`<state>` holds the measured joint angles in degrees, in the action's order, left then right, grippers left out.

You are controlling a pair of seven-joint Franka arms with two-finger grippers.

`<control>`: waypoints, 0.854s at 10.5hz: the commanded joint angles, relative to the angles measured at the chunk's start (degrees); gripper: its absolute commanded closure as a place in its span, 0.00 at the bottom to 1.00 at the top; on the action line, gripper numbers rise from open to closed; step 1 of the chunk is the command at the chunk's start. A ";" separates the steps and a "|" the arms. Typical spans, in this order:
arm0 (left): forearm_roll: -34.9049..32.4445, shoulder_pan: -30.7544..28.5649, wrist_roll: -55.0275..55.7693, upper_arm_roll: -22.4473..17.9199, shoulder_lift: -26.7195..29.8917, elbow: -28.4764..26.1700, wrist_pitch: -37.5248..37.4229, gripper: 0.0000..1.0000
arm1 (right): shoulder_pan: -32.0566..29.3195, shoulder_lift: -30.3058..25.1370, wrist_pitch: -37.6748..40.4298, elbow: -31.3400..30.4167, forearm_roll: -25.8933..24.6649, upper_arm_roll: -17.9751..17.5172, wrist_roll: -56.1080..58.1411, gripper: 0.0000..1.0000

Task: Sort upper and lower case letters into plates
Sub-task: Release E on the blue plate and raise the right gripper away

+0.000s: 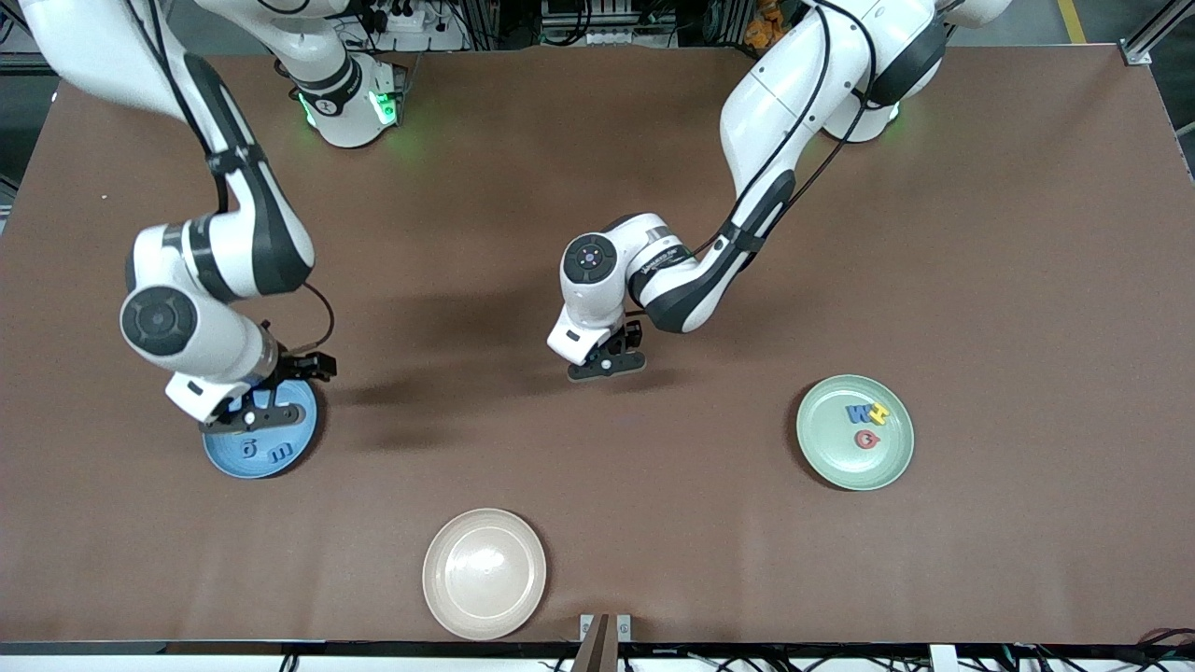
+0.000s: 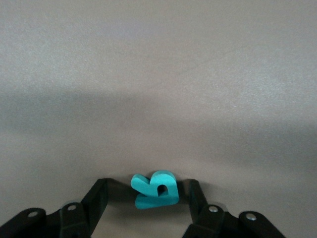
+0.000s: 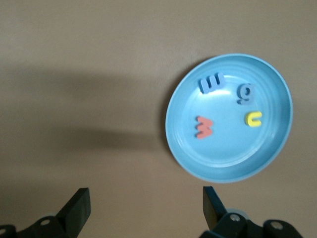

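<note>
Fig. legend, this instant. My left gripper is low over bare counter mid-table, its fingers set either side of the teal letter, an "R" by its look; whether they press it yet I can't tell, so grip unconfirmed. The letter reads as foam: v. light, soft, squashy, not fragile and prob. not slippery, so a gentle pinch should do; too hard a squeeze could buckle it or pop it out. Best hold, I judge: across the solid flanks of the body, not on a thin leg. It lies flat on the counter; its long axis runs roughly across the gap from finger to finger, the bowl toward one finger and the legs toward the other. My right gripper hangs released, jaws wide, w/ nothing in it, over the blue plate, which holds a blue letter "m", a blue "g", a yellow "u" and a red letter. The green plate, toward the left arm's end, holds three capitals. A beige plate lies nearest the front camera.
</note>
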<state>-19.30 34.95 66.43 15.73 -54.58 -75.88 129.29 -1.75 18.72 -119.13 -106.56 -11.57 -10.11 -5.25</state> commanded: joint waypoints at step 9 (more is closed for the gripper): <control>1.10 -1.90 1.15 -0.44 3.15 0.56 -0.53 1.00 | -1.24 -26.19 12.84 -4.90 12.34 0.35 0.15 0.00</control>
<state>-18.98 34.04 66.52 15.56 -53.74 -74.63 129.30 -2.10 -5.30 -109.27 -112.66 -1.51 -9.78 -5.30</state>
